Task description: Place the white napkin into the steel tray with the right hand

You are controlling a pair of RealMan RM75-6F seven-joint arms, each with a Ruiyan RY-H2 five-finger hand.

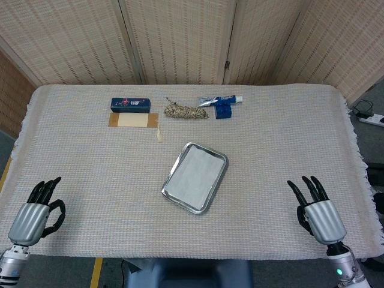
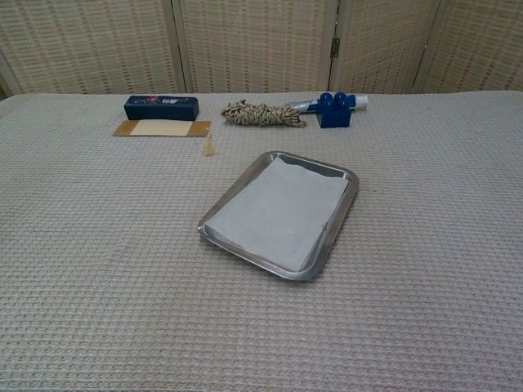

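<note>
The white napkin (image 1: pixel 195 174) (image 2: pixel 278 214) lies flat inside the steel tray (image 1: pixel 173 193) (image 2: pixel 337 229) near the middle of the table. My right hand (image 1: pixel 321 216) hovers at the near right edge of the table, well clear of the tray, its fingers spread and holding nothing. At the near left corner my left hand (image 1: pixel 31 217) is also empty, with its fingers apart. Neither hand appears in the chest view.
Along the far side lie a dark blue box (image 1: pixel 130 105) (image 2: pixel 161 107), a brown card (image 1: pixel 133 120) (image 2: pixel 162 128), a coil of rope (image 1: pixel 186 111) (image 2: pixel 261 114), and a blue block with a tube (image 1: pixel 222 105) (image 2: pixel 331 107). A small tan scrap (image 1: pixel 159 134) sits nearby.
</note>
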